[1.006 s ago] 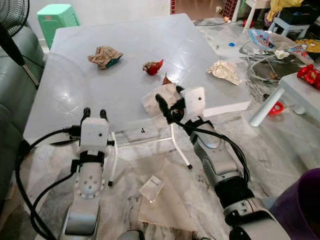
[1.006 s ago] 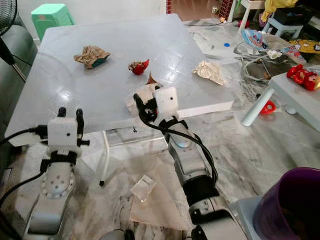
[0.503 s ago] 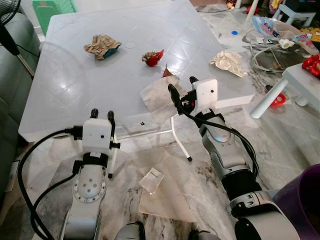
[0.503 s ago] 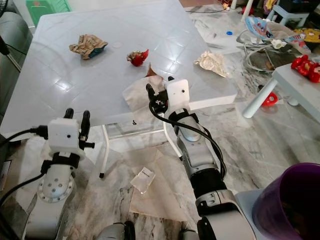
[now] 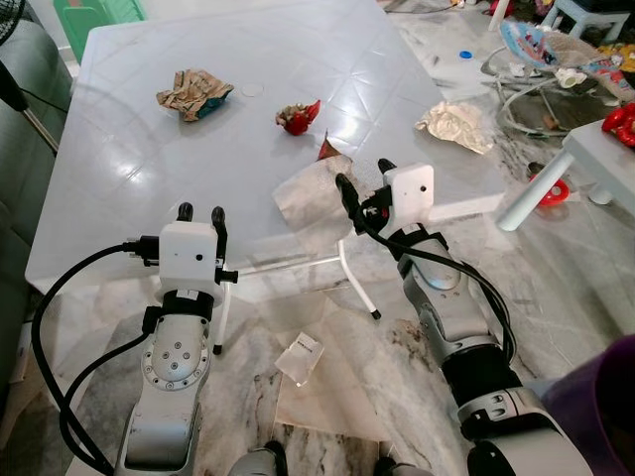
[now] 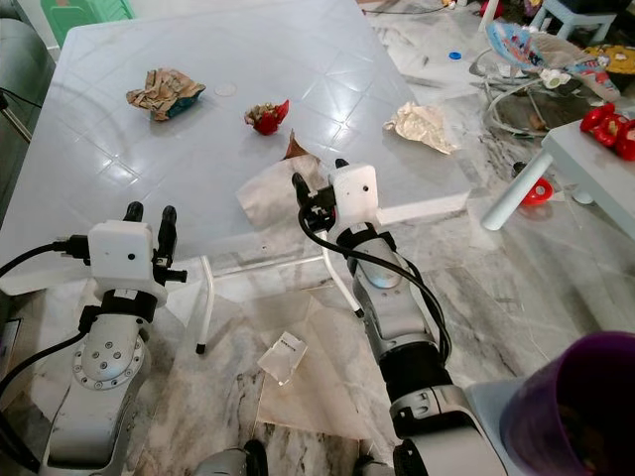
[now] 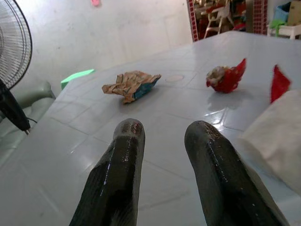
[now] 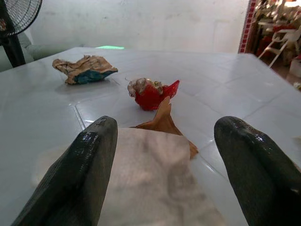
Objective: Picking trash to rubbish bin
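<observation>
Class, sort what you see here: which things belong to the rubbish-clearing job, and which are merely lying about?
Job:
flat white paper napkin
red crumpled wrapper
brown-and-teal crumpled packet
crumpled silver foil
purple plastic bin
right gripper, open

Lying about:
green plastic stool
small clear packet on floor

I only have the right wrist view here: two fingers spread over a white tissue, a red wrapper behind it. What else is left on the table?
Observer: Beyond the tissue and red wrapper, there is a crumpled brown wrapper toward the far left, and a crumpled silver wrapper near the table's right edge.
Operator: Where is the left gripper?
Observer: The left gripper hovers at the near edge, fingers apart, holding nothing.
Operator: Is a bin in sight?
Observer: A purple bin stands on a pale stool beside the right arm.
</observation>
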Controlling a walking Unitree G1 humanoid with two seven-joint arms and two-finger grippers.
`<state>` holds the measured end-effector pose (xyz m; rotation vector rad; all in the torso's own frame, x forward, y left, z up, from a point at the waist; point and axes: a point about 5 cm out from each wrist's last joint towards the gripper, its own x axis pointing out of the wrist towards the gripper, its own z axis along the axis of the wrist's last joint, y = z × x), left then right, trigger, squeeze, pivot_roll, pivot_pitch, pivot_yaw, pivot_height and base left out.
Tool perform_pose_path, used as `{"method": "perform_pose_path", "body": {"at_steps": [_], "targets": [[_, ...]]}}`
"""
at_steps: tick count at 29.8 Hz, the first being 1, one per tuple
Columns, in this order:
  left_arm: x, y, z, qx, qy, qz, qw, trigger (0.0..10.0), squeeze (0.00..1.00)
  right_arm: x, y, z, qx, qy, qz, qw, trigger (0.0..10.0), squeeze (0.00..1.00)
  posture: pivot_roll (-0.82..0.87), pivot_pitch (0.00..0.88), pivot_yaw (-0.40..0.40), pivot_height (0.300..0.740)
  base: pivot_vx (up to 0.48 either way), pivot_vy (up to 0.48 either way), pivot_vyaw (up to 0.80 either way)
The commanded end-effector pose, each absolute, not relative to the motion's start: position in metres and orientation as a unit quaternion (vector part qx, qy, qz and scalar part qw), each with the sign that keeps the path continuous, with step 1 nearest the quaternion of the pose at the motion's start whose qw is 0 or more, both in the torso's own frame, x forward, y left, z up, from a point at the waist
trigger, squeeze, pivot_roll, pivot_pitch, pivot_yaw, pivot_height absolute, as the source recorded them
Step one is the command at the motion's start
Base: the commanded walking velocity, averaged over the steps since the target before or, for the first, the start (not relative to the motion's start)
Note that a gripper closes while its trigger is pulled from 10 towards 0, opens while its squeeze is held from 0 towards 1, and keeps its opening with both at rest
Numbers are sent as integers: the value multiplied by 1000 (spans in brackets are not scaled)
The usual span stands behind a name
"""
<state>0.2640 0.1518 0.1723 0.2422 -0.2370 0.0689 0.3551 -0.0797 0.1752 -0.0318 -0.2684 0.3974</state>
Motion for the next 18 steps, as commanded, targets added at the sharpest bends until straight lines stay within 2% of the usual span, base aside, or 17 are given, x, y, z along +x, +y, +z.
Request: {"method": "perform_pose_path", "body": {"at_steps": [1,6,18], "targets": [[263,154,173,121,-116,36,985,10000,0,354,-77,178,-15,-139,207,968,10000,0,101,182,3,740,345,0,0],[263,154,173,119,-114,37,986,10000,0,354,-76,175,-15,-129,217,967,10000,0,97,179,3,740,317,0,0],[261,157,168,132,-104,57,984,10000,0,349,-71,165,-2,-97,269,958,10000,0,97,180,1,740,0,0,0]]}}
